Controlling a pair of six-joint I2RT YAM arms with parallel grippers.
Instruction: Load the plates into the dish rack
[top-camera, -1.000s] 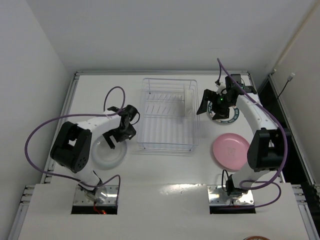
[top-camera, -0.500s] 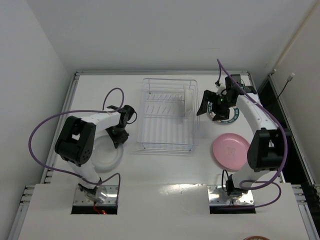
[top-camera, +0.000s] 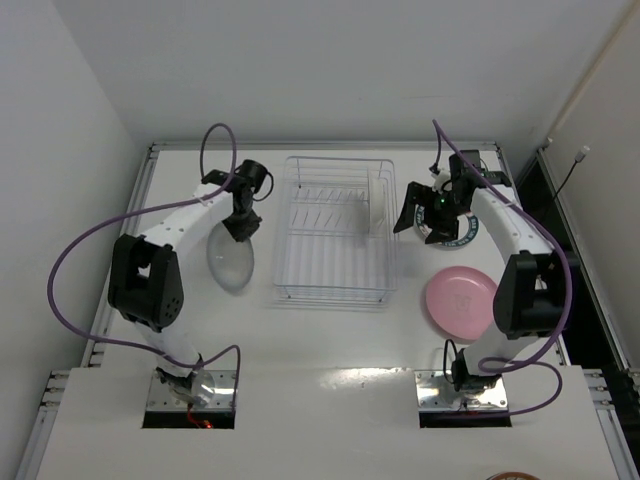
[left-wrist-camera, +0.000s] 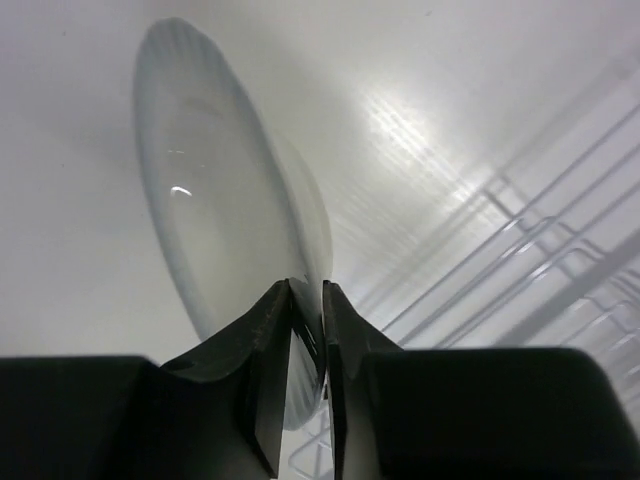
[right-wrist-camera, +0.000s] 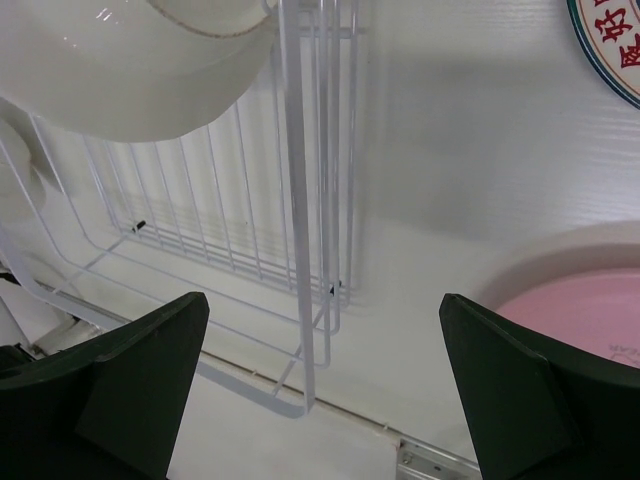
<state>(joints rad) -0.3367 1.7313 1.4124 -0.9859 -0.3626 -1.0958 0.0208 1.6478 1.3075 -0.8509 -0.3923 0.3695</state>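
My left gripper (top-camera: 240, 225) is shut on the rim of the clear glass plate (top-camera: 230, 258), which hangs tilted on edge just left of the dish rack (top-camera: 335, 230). In the left wrist view the plate (left-wrist-camera: 215, 220) stands edge-on, pinched between my left gripper's (left-wrist-camera: 308, 300) jaws, with the rack's wires (left-wrist-camera: 520, 260) to the right. My right gripper (top-camera: 425, 215) is open and empty between the rack and the teal-rimmed plate (top-camera: 462, 232). The pink plate (top-camera: 460, 303) lies flat nearer the arm bases. The right wrist view shows the rack (right-wrist-camera: 300, 200), pink plate (right-wrist-camera: 580, 310) and teal-rimmed plate (right-wrist-camera: 610, 50).
A white dish (top-camera: 378, 205) stands upright in the rack's far right slots, seen large in the right wrist view (right-wrist-camera: 140, 70). The table's raised metal edge (top-camera: 150, 160) runs along the left and far sides. Purple cables loop over both arms.
My left gripper has closed on the glass plate, lifted it off the table and carried it towards the far side beside the rack, tipping it on edge. The right arm has stayed put.
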